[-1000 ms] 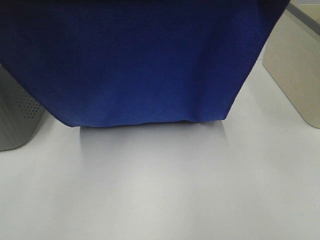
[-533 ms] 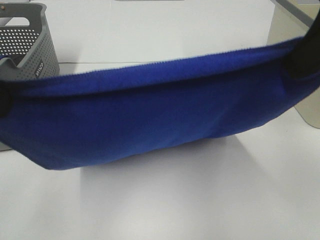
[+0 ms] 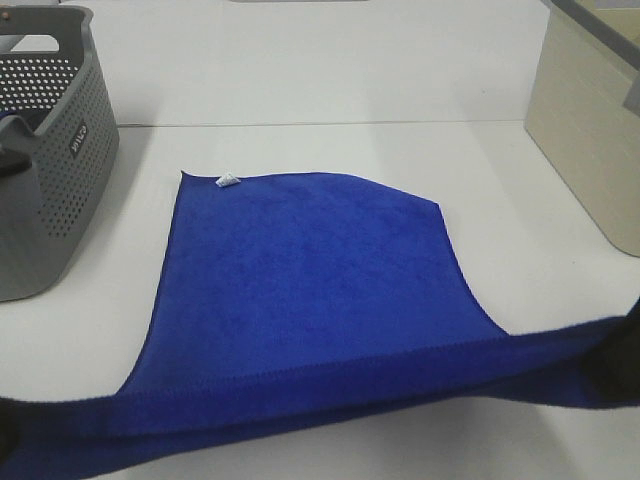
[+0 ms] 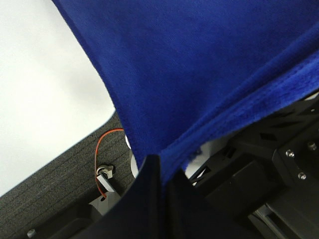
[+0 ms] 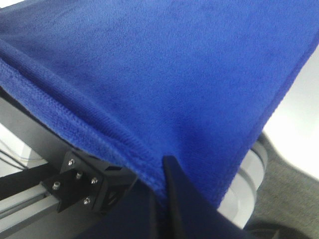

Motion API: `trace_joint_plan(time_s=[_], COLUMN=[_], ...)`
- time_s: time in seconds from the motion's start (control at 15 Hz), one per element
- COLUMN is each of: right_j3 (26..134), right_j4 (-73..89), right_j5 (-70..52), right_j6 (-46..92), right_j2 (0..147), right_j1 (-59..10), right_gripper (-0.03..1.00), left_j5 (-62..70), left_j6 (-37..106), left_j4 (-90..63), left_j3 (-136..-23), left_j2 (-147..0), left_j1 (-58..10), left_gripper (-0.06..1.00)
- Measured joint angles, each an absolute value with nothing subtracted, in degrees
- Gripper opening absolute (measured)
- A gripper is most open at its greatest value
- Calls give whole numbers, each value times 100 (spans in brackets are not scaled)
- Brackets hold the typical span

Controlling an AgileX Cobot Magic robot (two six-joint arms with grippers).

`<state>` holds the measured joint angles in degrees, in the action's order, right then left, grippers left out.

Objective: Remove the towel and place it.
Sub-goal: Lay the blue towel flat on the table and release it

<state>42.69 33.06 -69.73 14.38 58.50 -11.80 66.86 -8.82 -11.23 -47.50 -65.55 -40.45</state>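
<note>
Towel lies mostly spread on the white table beside the grey basket, its far edge flat with the small white tag at one corner. I hold the near edge raised and taut: my left gripper is clamped on one corner, my right gripper on the other.

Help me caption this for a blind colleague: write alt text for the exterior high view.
A royal-blue plush rectangular towel lies spread on a white table, its near edge held raised and taut between the left gripper and right gripper at the picture's lower corners. A grey perforated basket stands at the left, a beige box at the right.
</note>
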Motion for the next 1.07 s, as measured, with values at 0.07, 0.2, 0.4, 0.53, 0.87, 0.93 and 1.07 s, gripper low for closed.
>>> trace_joint_plan(time_s=[0.07, 0.2, 0.4, 0.53, 0.87, 0.93, 1.07], right_j3=[4085, 3558, 2962, 2790, 2384, 2378, 2378], right_j4=[3352, 3369, 3369, 3346, 3214, 3214, 3209], right_j5=[-6973, -6967, -6973, -6967, -6939, -6921, -6715], right_j6=[1387, 1341, 1283, 1232, 1180, 1180, 1186], right_j2=[5775, 5712, 5712, 5735, 6738, 6961, 7460], right_j1=[-1180, -1169, -1169, -1169, -1169, -1169, -1169], right_gripper=[2, 2, 2, 2, 2, 2, 2], left_j5=[6727, 6744, 6732, 6612, 6142, 6108, 6028], left_j6=[-911, -1054, -1060, -1060, -619, -607, -602], left_j4=[-1197, -1318, -1656, -1696, -1765, -1805, -1811], left_j3=[-4681, -4440, -4142, -4091, -4091, -4091, -4102], left_j2=[-6555, -6555, -6847, -7248, -8531, -8715, -8898], left_j1=[-4160, -4538, -4990, -5134, -5162, -5162, -5162], left_gripper=[0, 0, 0, 0, 0, 0, 0])
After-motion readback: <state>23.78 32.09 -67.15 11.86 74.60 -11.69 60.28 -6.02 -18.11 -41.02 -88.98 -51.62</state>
